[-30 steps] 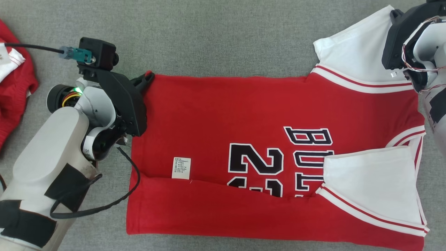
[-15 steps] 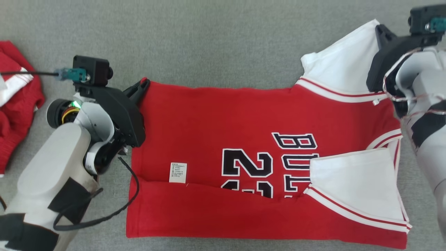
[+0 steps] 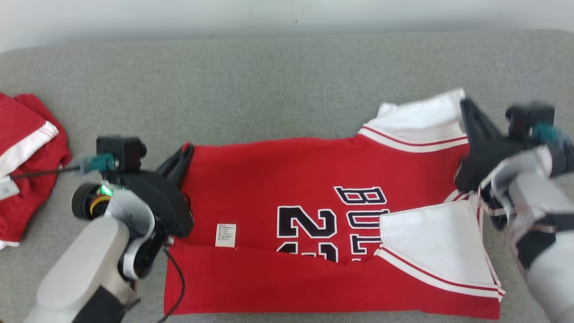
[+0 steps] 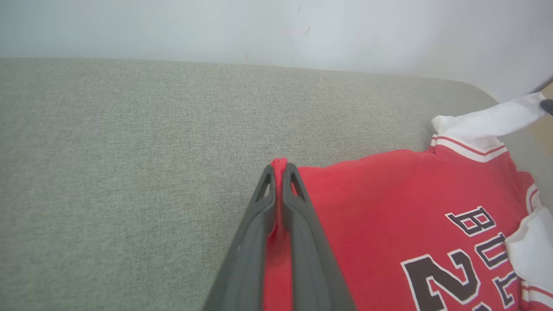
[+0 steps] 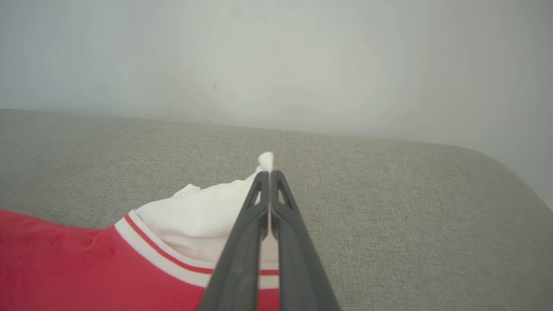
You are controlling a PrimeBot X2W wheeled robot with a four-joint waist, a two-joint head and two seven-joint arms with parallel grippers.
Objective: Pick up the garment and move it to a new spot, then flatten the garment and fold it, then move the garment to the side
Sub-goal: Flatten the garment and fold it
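Red garment (image 3: 314, 188): we see a jersey with white sleeves, red-and-white trim and black numerals, spread on the grey cushion (image 3: 269, 80), its near long edge folded up over the print.
Care tag (image 3: 225, 235): white, just above that fold.
Left gripper (image 3: 186, 150): our fingers are pinched together on the far red hem corner.
Right gripper (image 3: 464, 105): our fingers are clamped on the far white sleeve's tip.
Second red cloth (image 3: 27, 148): crumpled, well apart at our left.
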